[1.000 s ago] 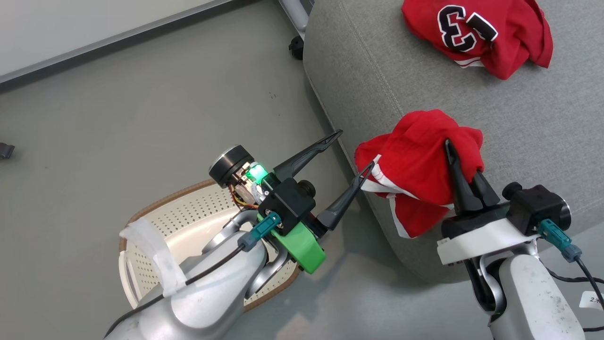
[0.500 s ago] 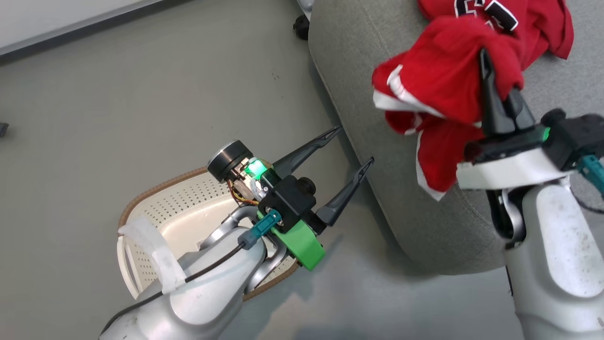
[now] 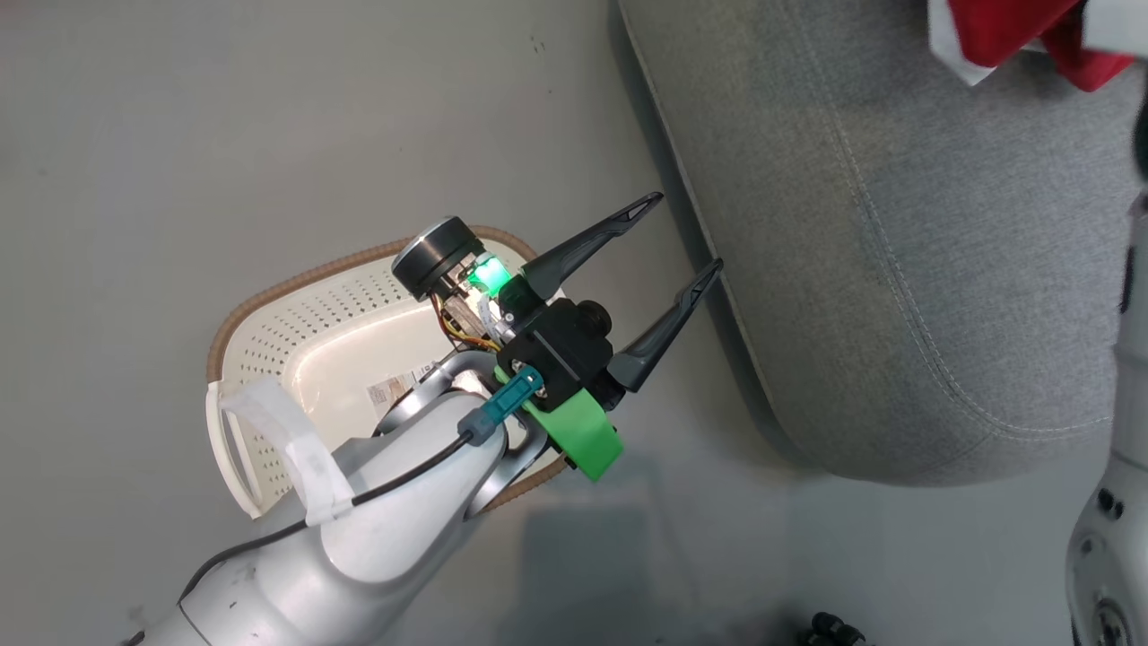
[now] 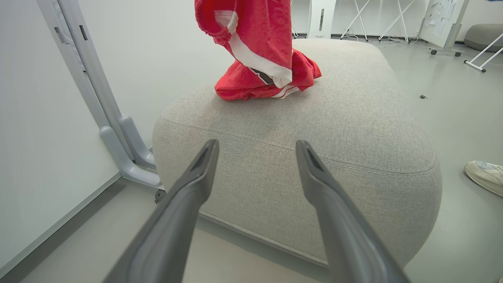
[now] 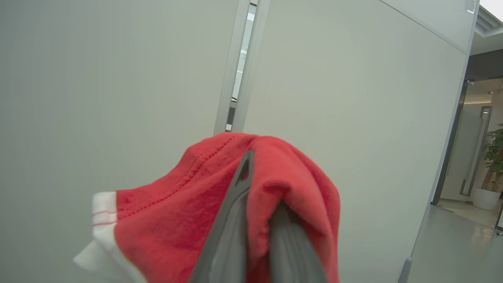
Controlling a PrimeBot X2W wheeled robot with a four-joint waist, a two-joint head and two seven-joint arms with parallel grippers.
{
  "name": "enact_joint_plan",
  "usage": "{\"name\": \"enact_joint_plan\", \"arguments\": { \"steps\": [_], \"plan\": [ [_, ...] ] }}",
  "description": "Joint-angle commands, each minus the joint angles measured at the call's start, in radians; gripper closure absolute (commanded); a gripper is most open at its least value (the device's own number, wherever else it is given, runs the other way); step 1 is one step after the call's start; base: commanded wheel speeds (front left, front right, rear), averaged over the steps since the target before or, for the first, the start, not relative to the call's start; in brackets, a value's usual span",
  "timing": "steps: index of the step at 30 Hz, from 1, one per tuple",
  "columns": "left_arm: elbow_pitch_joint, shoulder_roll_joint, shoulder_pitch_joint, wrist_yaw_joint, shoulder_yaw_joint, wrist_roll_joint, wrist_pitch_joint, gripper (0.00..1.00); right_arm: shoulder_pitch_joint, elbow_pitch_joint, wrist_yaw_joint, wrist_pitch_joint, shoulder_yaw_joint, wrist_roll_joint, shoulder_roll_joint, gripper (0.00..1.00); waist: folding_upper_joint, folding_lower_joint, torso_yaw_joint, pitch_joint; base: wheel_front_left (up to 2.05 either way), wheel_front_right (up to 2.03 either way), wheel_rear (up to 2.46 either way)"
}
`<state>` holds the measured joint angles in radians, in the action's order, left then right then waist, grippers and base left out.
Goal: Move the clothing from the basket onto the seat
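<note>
My right gripper (image 5: pixel 257 184) is shut on a red garment (image 5: pixel 177 220) with white trim, which drapes over the right finger and is held up in front of a pale wall. The left wrist view shows that garment (image 4: pixel 255 35) hanging above the grey seat (image 4: pixel 314 129), with a second red garment (image 4: pixel 243 84) lying crumpled on the cushion below it. A corner of red cloth (image 3: pixel 995 27) shows at the top right of the head view. My left gripper (image 3: pixel 689 230) is open and holds nothing, beside the seat's (image 3: pixel 897 269) edge and above the cream basket (image 3: pixel 269 305).
The basket's floor shows a small paper label (image 3: pixel 390 392) and no clothing. A grey wall post (image 4: pixel 114 129) stands left of the seat. A pale shoe (image 4: pixel 485 177) is on the floor at the right. My right forearm (image 3: pixel 1112 538) runs up the right edge.
My right gripper has lifted the red garment from the seat's near edge up and farther over the cushion. The head camera has shifted. The left gripper stays open by the basket.
</note>
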<state>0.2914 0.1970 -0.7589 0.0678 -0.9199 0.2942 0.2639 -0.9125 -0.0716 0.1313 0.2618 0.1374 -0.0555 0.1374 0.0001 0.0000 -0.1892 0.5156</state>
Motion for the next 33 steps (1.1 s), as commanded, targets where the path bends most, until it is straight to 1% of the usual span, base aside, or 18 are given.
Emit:
{"name": "enact_joint_plan", "arguments": {
  "steps": [1,9,13,17,19,22,33],
  "plan": [
    [0.002,0.000,-0.019,0.004,0.000,-0.009,0.000,0.00,-0.037,-0.011,-0.001,0.005,0.016,0.004,0.022,1.00,-0.0001,0.0000,0.017,0.047,0.00,0.00,0.00],
    [0.012,-0.003,-0.046,0.009,-0.003,-0.017,0.000,0.00,-0.191,-0.134,-0.001,0.005,0.102,-0.002,0.152,1.00,-0.0001,0.0000,0.016,0.094,0.00,0.00,0.00],
    [0.010,-0.005,-0.054,0.010,-0.001,-0.020,0.000,0.00,-0.219,-0.202,-0.001,0.005,0.137,-0.010,0.210,1.00,-0.0001,0.0000,0.017,0.112,0.00,0.00,0.00],
    [0.010,0.000,-0.057,0.010,0.001,-0.022,0.000,0.00,-0.209,-0.267,-0.001,0.005,0.156,-0.005,0.241,1.00,-0.0001,0.0000,0.015,0.127,0.00,0.00,0.00],
    [0.010,0.002,-0.059,0.011,0.002,-0.023,0.000,0.00,-0.191,-0.312,-0.001,0.005,0.164,-0.005,0.250,1.00,-0.0001,0.0000,0.015,0.133,0.00,0.00,0.00],
    [0.010,0.004,-0.062,0.011,0.003,-0.023,0.000,0.00,-0.166,-0.367,-0.001,0.005,0.182,-0.005,0.247,1.00,-0.0001,0.0000,0.016,0.142,0.00,0.00,0.00],
    [0.011,0.011,-0.068,0.012,0.004,-0.026,0.001,0.00,-0.068,-0.556,-0.001,0.005,0.219,-0.006,0.215,1.00,-0.0001,0.0000,0.028,0.160,0.00,0.00,0.00]
  ]
}}
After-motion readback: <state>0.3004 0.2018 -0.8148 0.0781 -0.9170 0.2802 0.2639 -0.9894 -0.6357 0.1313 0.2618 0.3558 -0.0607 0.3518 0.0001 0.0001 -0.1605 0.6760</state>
